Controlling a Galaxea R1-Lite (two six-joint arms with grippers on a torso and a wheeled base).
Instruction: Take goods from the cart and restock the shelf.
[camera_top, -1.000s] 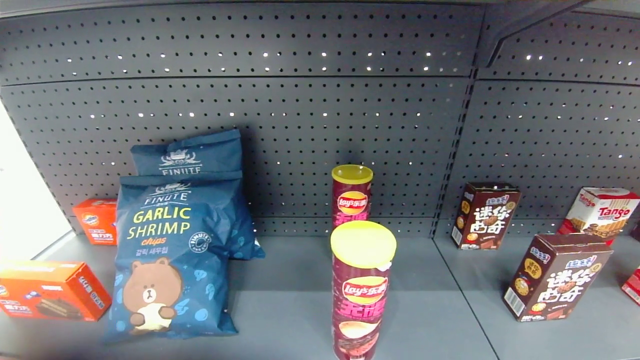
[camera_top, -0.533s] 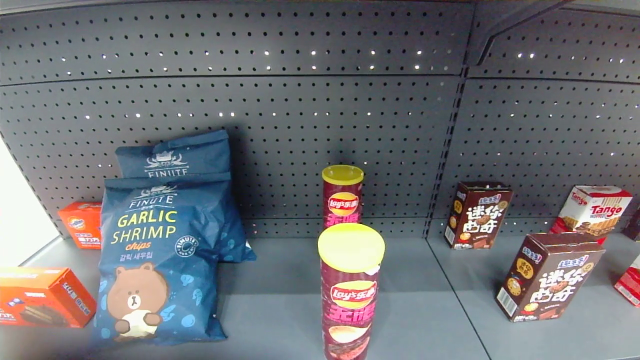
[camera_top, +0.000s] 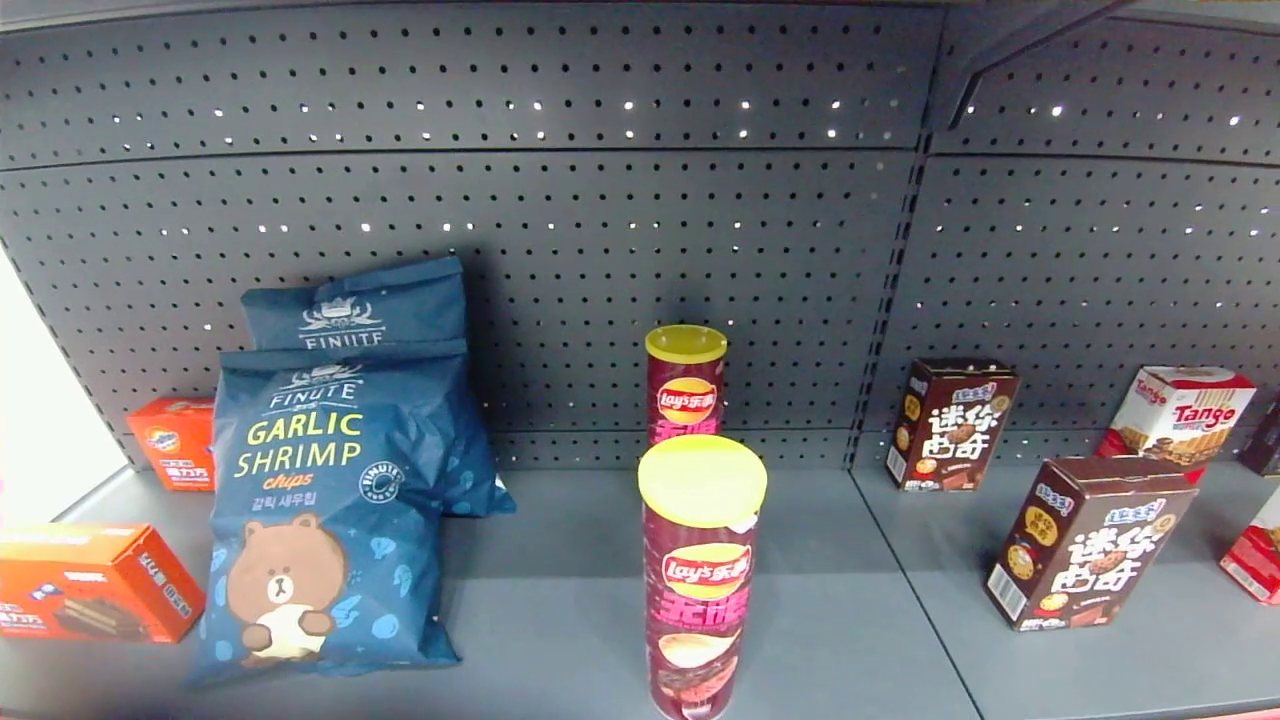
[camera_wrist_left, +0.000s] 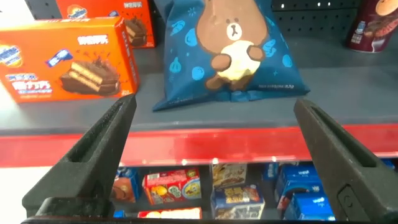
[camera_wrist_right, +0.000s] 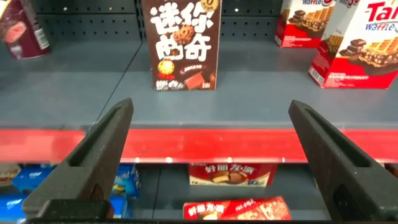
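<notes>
Shelf: grey deck (camera_top: 560, 600) with a perforated back panel (camera_top: 600, 230) and a red front edge (camera_wrist_left: 205, 140), just beyond both pincers' tips
Bags: two blue chip bags with a bear print; front bag (camera_top: 320, 520) leans on the back bag (camera_top: 360, 300) and stands straight ahead of the left pincer
Cans: two upright maroon cans with yellow lids, front can (camera_top: 700, 580) and back can (camera_top: 685, 385), ahead and between the two pincers
Orange boxes: one (camera_wrist_left: 65, 53) ahead and to the left of the left pincer, another (camera_top: 175, 440) farther back
Brown boxes: near one (camera_wrist_right: 181, 43) upright, straight ahead of the right pincer; second (camera_top: 950, 425) by the back panel
Left pincer (camera_wrist_left: 214, 106): fingers spread wide, nothing held, level with the red edge, pointing into the shelf
Right pincer (camera_wrist_right: 210, 104): fingers spread wide, empty, same height and heading
</notes>
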